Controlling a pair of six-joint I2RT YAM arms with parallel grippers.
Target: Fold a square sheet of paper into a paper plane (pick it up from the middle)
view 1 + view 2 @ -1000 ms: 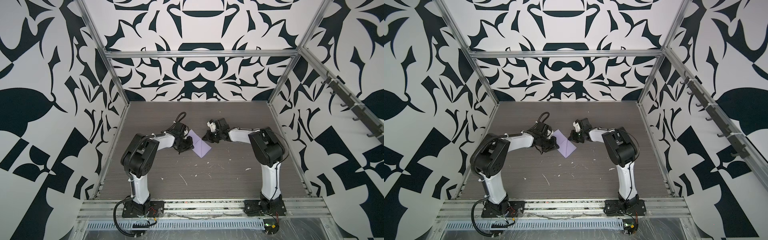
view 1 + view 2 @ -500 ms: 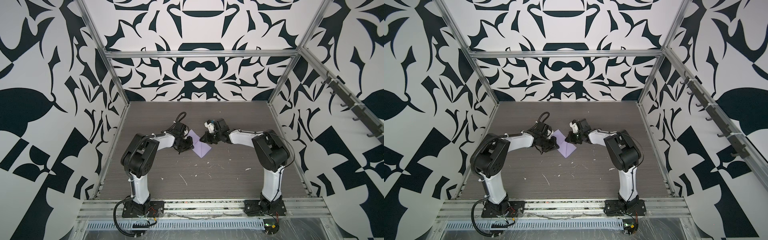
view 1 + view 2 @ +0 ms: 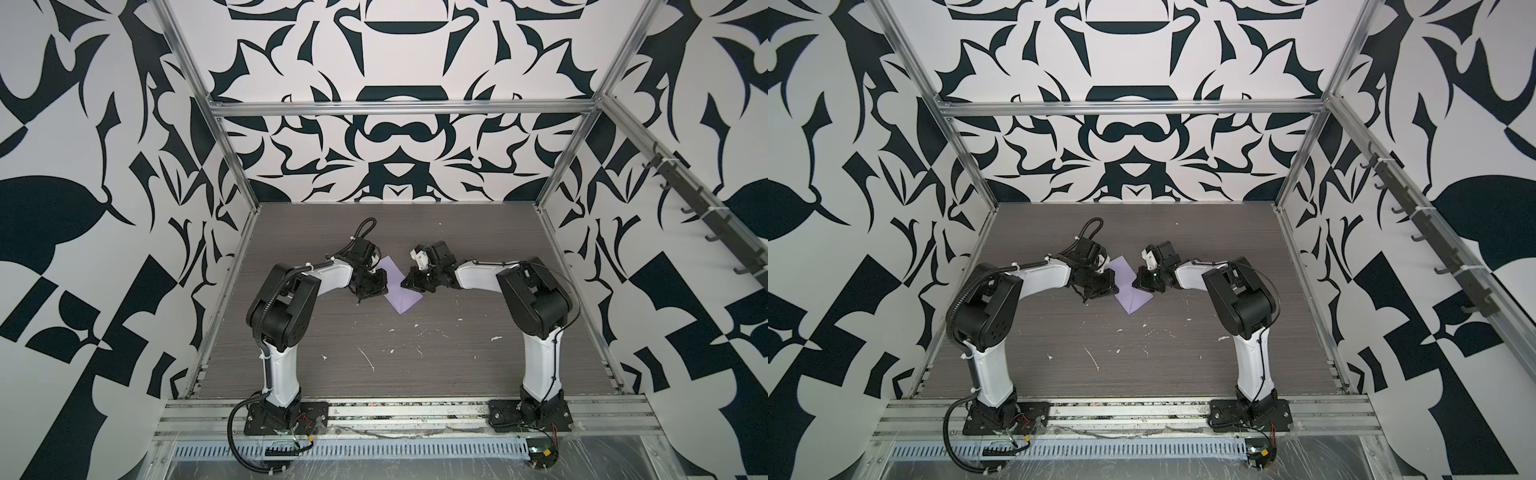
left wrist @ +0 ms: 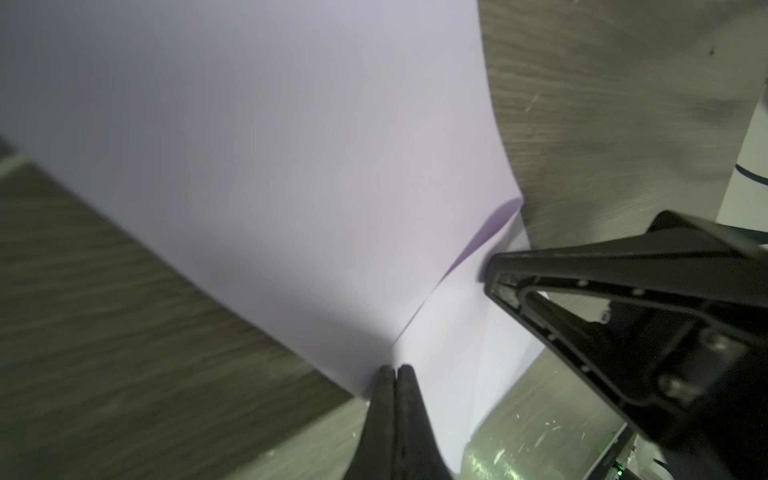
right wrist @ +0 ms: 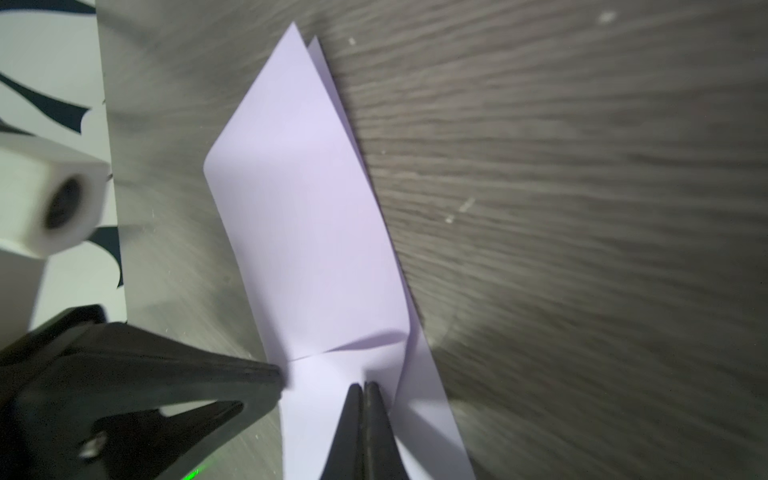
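Lilac paper sheet (image 3: pixel 401 292), part-folded, lies mid-scene on the counter (image 3: pixel 457 365) between both arms.

Left hand (image 4: pixel 392 370) pressed together, tip at the sheet's left edge. Right hand (image 5: pixel 365 386) likewise, on its right side.

Risk: a flap stands slightly lifted. Uneven pressing could skid the thin sheet and skew the crease.
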